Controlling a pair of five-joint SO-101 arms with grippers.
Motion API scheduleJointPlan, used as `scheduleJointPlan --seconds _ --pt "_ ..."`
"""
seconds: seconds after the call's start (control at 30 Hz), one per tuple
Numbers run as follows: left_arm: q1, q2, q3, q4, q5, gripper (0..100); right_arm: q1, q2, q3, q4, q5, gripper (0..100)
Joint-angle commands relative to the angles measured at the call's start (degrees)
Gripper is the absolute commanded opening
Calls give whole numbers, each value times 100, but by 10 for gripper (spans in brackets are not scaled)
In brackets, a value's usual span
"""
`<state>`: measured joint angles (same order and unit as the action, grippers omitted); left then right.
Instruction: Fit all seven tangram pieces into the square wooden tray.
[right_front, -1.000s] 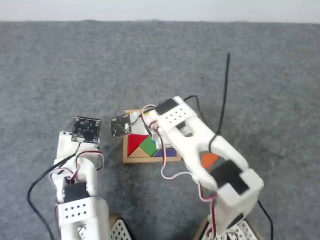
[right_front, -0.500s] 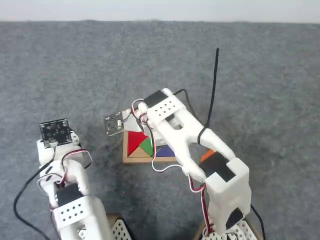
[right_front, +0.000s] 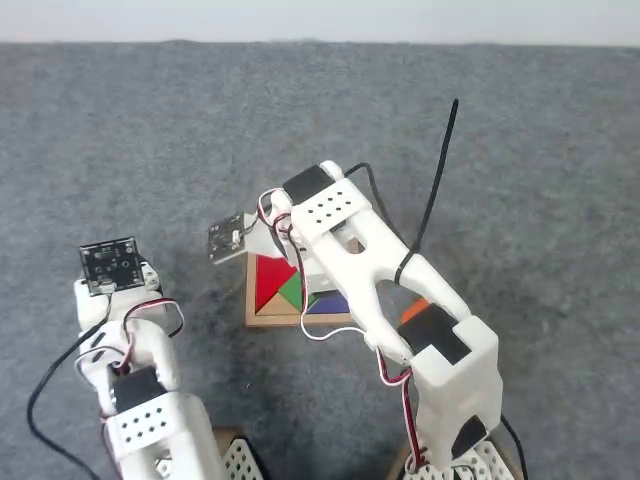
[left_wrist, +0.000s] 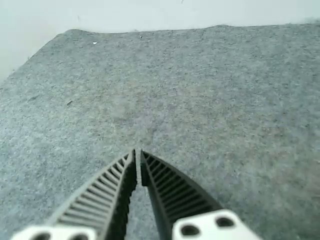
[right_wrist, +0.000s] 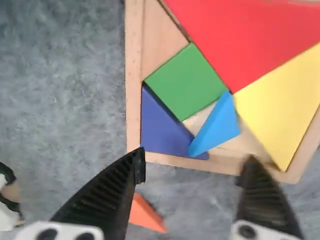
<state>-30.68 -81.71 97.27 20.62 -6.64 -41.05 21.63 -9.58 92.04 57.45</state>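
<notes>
The square wooden tray (right_wrist: 133, 75) holds a big red triangle (right_wrist: 240, 35), a green square (right_wrist: 185, 82), a dark blue triangle (right_wrist: 160, 130), a light blue triangle (right_wrist: 217, 125) lying askew, and a yellow triangle (right_wrist: 275, 115). An orange triangle (right_wrist: 145, 214) lies on the carpet just outside the tray's rim. My right gripper (right_wrist: 194, 160) hangs open above that rim, holding nothing. From above, the right arm (right_front: 340, 240) covers much of the tray (right_front: 255, 318); the orange piece (right_front: 415, 312) peeks out beside it. My left gripper (left_wrist: 136, 154) is shut and empty over bare carpet.
Grey carpet covers the whole table. The left arm (right_front: 130, 350) stands at the front left, well apart from the tray. A black cable (right_front: 440, 170) rises behind the right arm.
The left arm swung left, away from the tray, then held still. The right arm rose a little over the tray.
</notes>
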Motion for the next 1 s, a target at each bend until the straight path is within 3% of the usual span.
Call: scheduleJointPlan --seconds 0.0,0.1,0.27,0.4,0.53,0.83,0.97 --pt "53 -97 -198 -158 44 15 -22 -330 -79 22 -396 153" --pt "53 -97 -198 -158 44 15 -215 -611 396 -259 -624 183" --pt "44 -97 -198 -158 44 15 -365 -989 1530 -1657 -1134 291" --pt "35 -97 -198 -158 44 15 -251 -1007 2154 -2659 -1495 299" --pt "35 -97 -198 -158 44 15 48 -1007 2338 -3020 -1538 295" --pt "35 -97 -198 -158 44 15 268 -998 2347 -3134 -1547 30" --pt "35 -97 -198 -158 44 15 268 -1007 2338 -3134 -1556 13"
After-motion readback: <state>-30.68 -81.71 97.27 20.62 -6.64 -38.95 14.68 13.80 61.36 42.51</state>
